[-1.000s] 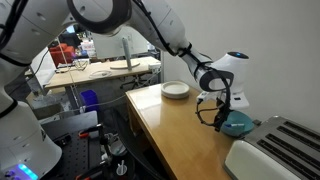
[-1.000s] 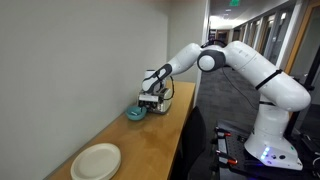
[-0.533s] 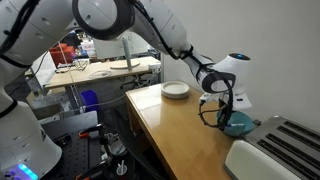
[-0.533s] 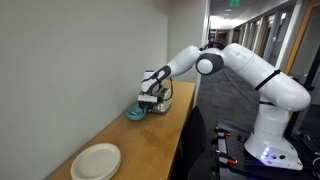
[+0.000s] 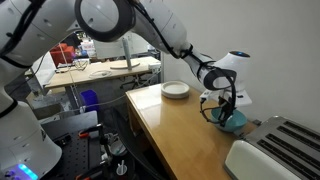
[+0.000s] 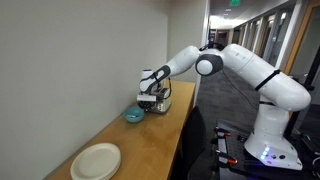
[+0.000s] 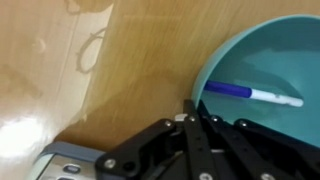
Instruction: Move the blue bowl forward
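Observation:
The blue bowl (image 5: 236,121) (image 6: 133,115) sits on the wooden table near the wall. A blue-and-white pen (image 7: 250,93) lies inside it. My gripper (image 5: 222,112) (image 6: 147,105) points down over the side of the bowl away from the wall. In the wrist view the bowl (image 7: 265,60) fills the upper right. There the gripper (image 7: 190,106) has its black fingers drawn together at the bowl's rim, shut on it. The fingers cover the rim where they pinch it.
A flat white plate (image 5: 175,90) (image 6: 96,161) lies further along the table. A silver appliance (image 5: 290,138) stands just beyond the bowl. The wall runs close behind the bowl, and the table edge (image 5: 150,125) drops off opposite it.
The jaws have gone from wide open to shut on the bowl's rim. The arm has hardly moved, and the bowl has shifted a little away from the silver appliance.

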Motion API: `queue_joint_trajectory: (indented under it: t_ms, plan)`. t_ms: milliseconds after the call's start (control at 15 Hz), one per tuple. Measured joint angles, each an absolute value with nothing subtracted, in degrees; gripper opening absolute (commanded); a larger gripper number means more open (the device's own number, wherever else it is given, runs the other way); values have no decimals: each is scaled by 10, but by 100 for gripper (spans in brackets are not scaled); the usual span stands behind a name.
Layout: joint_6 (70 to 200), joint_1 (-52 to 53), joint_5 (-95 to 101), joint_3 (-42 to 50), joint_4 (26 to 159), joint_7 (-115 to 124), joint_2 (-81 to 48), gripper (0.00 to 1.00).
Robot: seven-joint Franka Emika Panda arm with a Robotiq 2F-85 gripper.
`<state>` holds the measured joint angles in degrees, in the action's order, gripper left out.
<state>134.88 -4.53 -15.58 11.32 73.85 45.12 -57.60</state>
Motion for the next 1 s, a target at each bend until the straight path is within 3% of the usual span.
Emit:
queue_joint_trajectory:
  t_ms: [1000]
  plan:
    - [1309, -40, -149, 107, 718, 442, -581, 1]
